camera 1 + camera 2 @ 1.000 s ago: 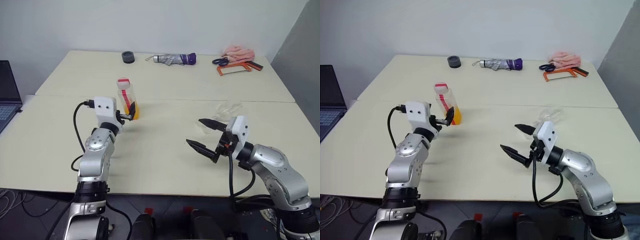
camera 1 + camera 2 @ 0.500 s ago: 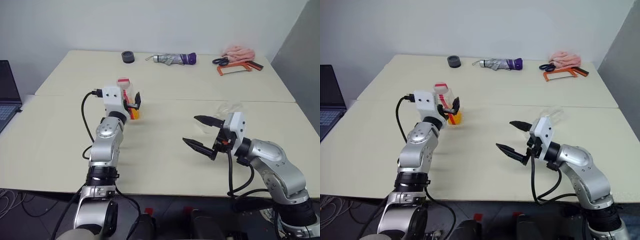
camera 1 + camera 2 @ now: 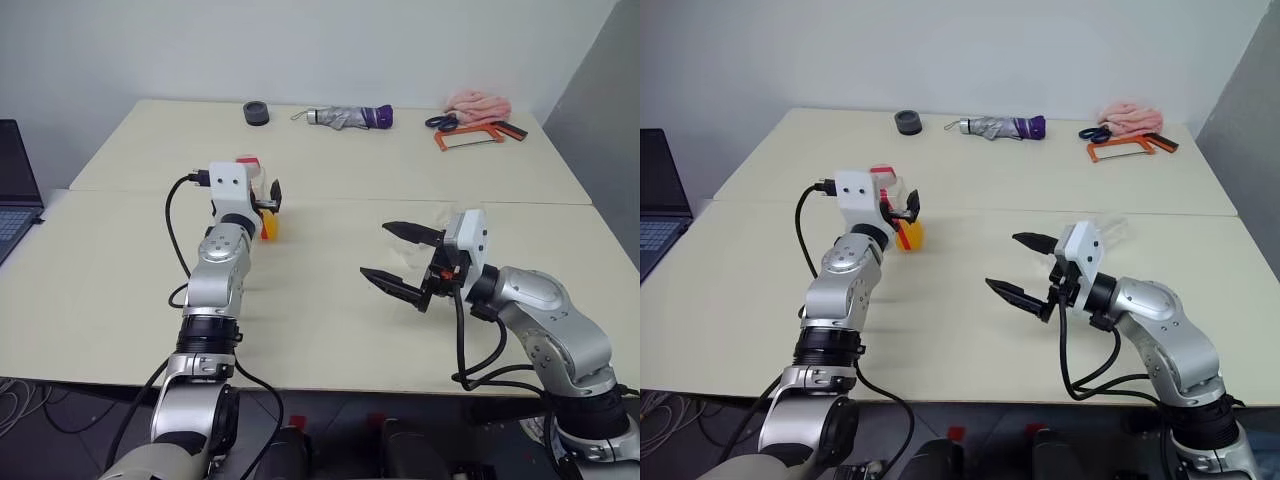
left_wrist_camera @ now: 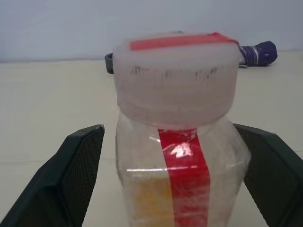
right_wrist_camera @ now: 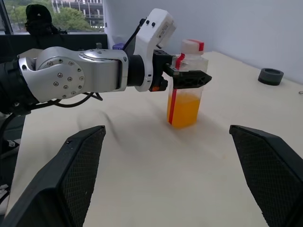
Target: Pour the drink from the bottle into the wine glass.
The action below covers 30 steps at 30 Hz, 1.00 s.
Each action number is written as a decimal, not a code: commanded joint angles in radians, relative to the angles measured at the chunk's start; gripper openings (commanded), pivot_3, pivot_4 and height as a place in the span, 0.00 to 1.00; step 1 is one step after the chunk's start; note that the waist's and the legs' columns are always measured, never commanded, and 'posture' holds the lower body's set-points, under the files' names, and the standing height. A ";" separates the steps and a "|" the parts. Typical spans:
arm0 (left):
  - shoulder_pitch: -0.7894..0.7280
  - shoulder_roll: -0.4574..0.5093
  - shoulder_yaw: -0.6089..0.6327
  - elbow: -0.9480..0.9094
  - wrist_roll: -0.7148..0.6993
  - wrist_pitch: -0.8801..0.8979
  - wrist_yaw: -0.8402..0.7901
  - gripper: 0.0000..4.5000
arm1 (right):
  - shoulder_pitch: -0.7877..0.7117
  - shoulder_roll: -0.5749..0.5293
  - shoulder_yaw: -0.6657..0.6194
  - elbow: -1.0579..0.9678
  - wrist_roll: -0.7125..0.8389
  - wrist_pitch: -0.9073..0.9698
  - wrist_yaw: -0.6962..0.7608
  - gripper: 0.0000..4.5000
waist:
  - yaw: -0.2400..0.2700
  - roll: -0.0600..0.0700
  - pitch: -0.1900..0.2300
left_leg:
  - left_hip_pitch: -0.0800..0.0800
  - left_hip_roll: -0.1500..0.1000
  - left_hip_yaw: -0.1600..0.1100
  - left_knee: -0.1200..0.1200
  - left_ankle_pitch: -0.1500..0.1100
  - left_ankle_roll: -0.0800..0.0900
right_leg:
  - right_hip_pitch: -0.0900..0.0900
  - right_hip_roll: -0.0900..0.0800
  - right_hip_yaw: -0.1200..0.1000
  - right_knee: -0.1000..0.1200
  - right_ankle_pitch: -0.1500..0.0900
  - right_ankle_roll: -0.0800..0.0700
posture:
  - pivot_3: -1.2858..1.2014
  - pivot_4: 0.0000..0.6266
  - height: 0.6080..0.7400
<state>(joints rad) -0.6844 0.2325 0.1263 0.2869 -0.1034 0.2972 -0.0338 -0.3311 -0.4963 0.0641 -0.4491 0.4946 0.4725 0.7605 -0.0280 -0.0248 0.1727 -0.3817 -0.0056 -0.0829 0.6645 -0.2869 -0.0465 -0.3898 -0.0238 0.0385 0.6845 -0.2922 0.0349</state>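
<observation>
Pale tabletop (image 3: 330,330) bears the upright bottle (image 5: 185,85). It stands between the left gripper's (image 5: 187,78) wide fingers, ungripped. Right gripper (image 3: 400,262) hangs wide, farther off.

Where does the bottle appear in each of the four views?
Left eye: bottle left of centre, between the left hand's fingers.
Right eye: left of centre, same spot.
Left wrist: centre, close, between both fingers.
Right wrist: upper middle.
Shared landmark: its red stripe.
</observation>
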 commanded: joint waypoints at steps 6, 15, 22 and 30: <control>-0.047 0.013 0.007 0.016 0.008 -0.005 -0.001 0.99 | -0.031 0.012 -0.002 -0.028 0.017 0.017 -0.006 1.00 | 0.000 0.000 0.000 | 0.000 0.000 0.000 0.000 0.000 0.000 | 0.000 0.000 0.000 -0.001 0.000 0.000 | 0.52 0.24 1.00; -0.050 0.010 0.002 0.014 0.005 -0.009 -0.011 0.46 | -0.035 0.019 -0.003 -0.029 0.013 0.016 -0.010 1.00 | 0.000 0.000 0.000 | -0.001 0.000 0.000 -0.001 0.000 0.000 | 0.000 0.000 0.000 -0.002 0.000 0.000 | 0.52 0.24 1.00; -0.029 0.007 -0.002 -0.017 -0.009 -0.022 -0.050 0.42 | -0.030 0.020 -0.004 -0.035 0.014 0.015 -0.010 1.00 | 0.000 0.000 0.000 | -0.001 0.000 0.000 -0.001 0.000 0.000 | 0.000 -0.001 0.000 -0.002 0.000 0.000 | 0.52 0.24 1.00; 0.049 0.028 -0.018 -0.124 -0.108 -0.021 -0.267 0.42 | -0.010 0.018 -0.021 -0.045 0.008 0.006 -0.026 1.00 | 0.000 0.000 0.000 | -0.001 0.000 0.000 -0.001 0.002 -0.003 | 0.000 -0.001 0.000 -0.002 0.000 0.000 | 0.52 0.24 1.00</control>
<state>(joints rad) -0.6344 0.2457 0.1173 0.2375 -0.1739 0.2955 -0.2336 -0.3412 -0.4784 0.0620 -0.4505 0.4938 0.4921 0.7429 -0.0281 -0.0248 0.1727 -0.3826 -0.0053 -0.0827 0.6632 -0.2851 -0.0497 -0.3899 -0.0249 0.0387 0.6820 -0.2919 0.0353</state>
